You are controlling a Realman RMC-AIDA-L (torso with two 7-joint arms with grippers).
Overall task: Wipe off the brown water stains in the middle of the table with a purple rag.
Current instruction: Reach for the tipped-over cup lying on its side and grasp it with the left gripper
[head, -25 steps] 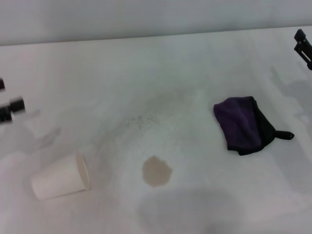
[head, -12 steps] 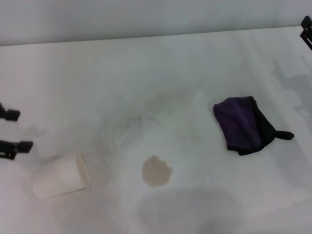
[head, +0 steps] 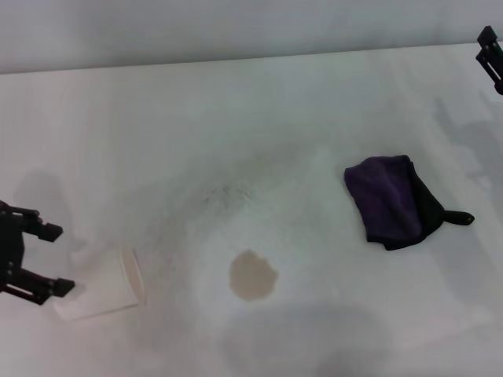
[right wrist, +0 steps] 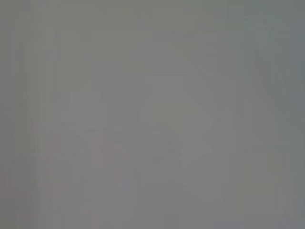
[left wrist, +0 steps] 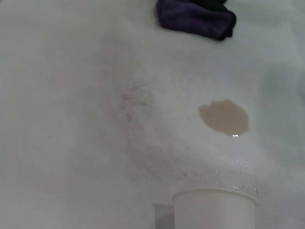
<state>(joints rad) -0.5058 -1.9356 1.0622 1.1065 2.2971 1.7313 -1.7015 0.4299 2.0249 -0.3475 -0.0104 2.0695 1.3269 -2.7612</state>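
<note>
The brown water stain (head: 252, 275) is a small roundish blot near the table's (head: 236, 118) front middle; the left wrist view shows the stain (left wrist: 224, 117) too. The purple rag (head: 389, 200) lies crumpled to its right, black loop pointing right, and the rag (left wrist: 195, 16) appears far off from the left wrist. My left gripper (head: 56, 259) is low at the left edge, its fingers spread wide beside the closed end of a tipped paper cup. My right gripper (head: 489, 51) shows only partly at the far right corner. The right wrist view is plain grey.
The white paper cup (head: 110, 287) lies on its side at the front left, mouth toward the stain; the cup (left wrist: 214, 210) rim fills the near edge of the left wrist view. Faint grey speckled smudges (head: 228, 192) run behind the stain.
My left gripper has come down and forward to the cup's closed end, its fingers still spread wide. The right gripper stays near the far right corner. Rag and stain have not moved.
</note>
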